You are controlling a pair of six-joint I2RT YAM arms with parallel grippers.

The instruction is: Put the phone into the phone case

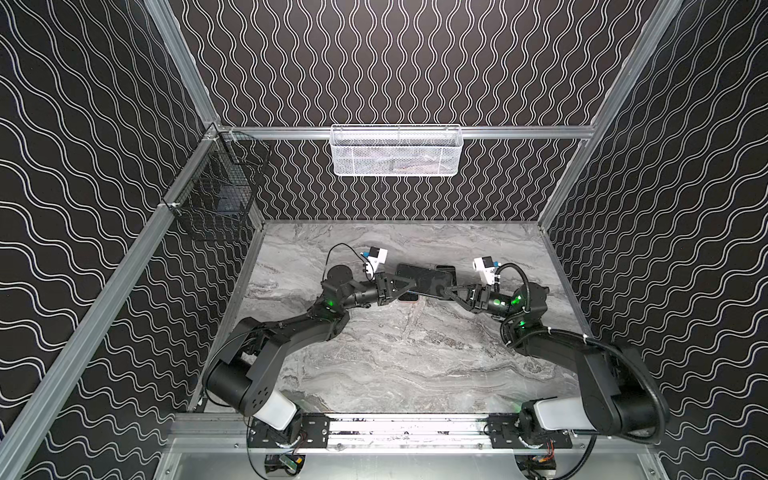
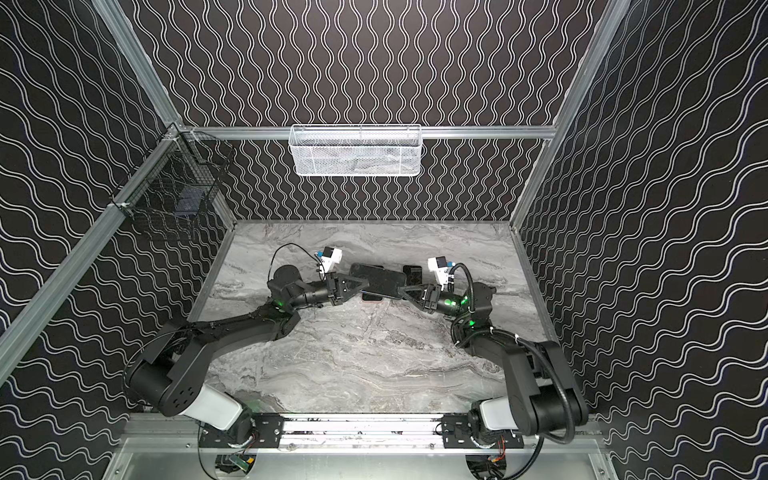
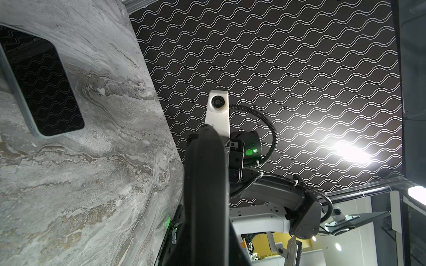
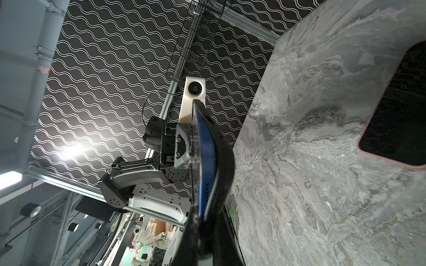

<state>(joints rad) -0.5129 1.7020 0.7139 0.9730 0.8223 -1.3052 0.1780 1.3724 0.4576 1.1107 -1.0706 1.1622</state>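
Hanging above the tabletop [image 1: 395,365] in both top views, the phone with its case [image 1: 424,279] spans left tool [image 1: 409,288] and right tool [image 1: 448,291], each pinched narrow on one end. Pink-edged phone [image 1: 410,298] lies just beneath; silver-edged phone [image 1: 445,269] just behind.
Left wrist: phone case edge-on, silver-edged phone flat on tabletop.
Right wrist: blue edge of held phone, pink-edged phone flat on tabletop.
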